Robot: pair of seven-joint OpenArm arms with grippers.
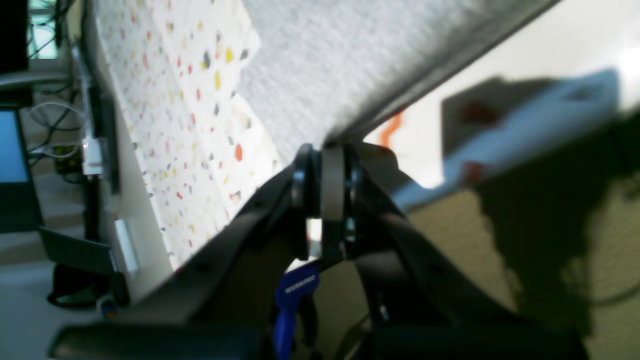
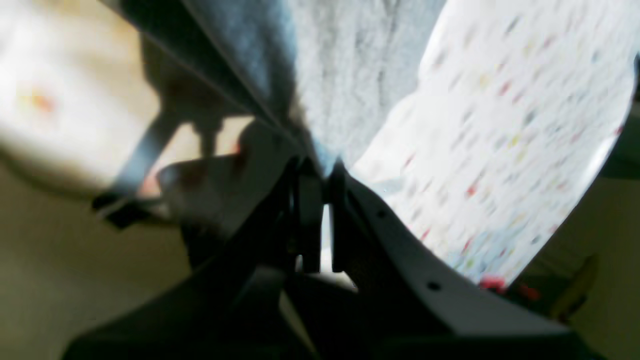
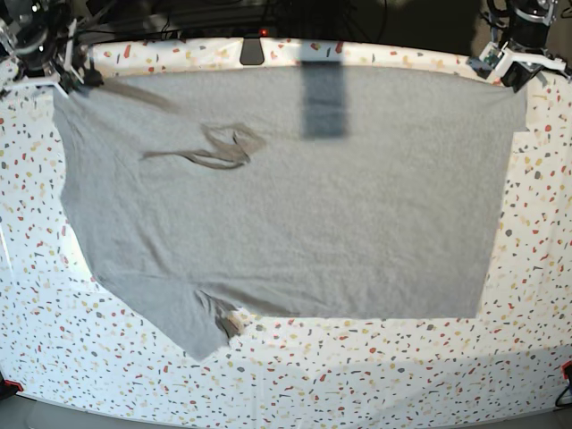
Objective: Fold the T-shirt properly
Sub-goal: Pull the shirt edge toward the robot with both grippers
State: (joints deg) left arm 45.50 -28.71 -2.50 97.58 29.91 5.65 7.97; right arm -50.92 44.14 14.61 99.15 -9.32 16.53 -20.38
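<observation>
A white worktop (image 3: 375, 375) speckled with red, yellow and grey flecks fills the base view, while the left wrist view shows a lit blue screen (image 1: 11, 146) and tangled cables (image 1: 55, 120) beyond its edge.

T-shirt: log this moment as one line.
T-shirt spread on table | left gripper shut on T-shirt | right gripper shut on T-shirt
</observation>
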